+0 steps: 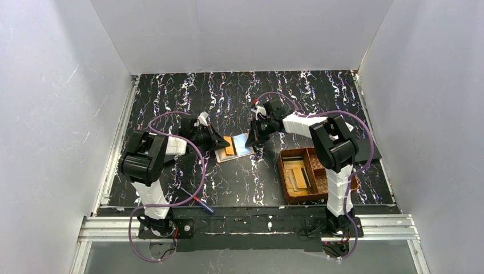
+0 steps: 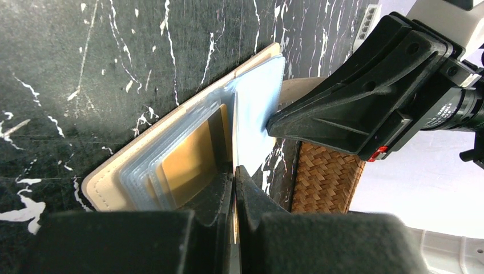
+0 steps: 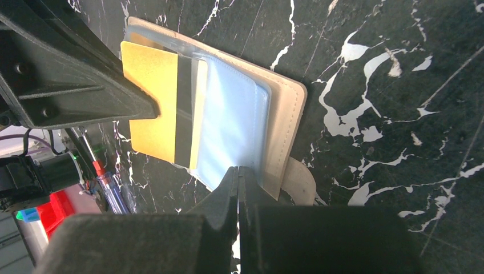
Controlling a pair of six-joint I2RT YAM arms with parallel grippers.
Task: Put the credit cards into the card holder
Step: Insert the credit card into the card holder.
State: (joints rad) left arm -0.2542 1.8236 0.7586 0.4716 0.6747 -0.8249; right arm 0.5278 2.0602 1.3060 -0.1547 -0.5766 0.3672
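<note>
At bench centre lies the open holder. My left claw, at nine o'clock, clamps a gold card half-inserted; right claw, at three, pinches the holder. Next I'd push it home.

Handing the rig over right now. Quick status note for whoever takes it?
Left gripper: shut on the gold card, which looks partly slid into the clear sleeve.
Right gripper: shut on that sleeve's edge.
Card holder: open on the table between the arms.
Done: one gold card seated, besides the gripped one.
Left: push this card home, then load the pale cards in the basket.
</note>
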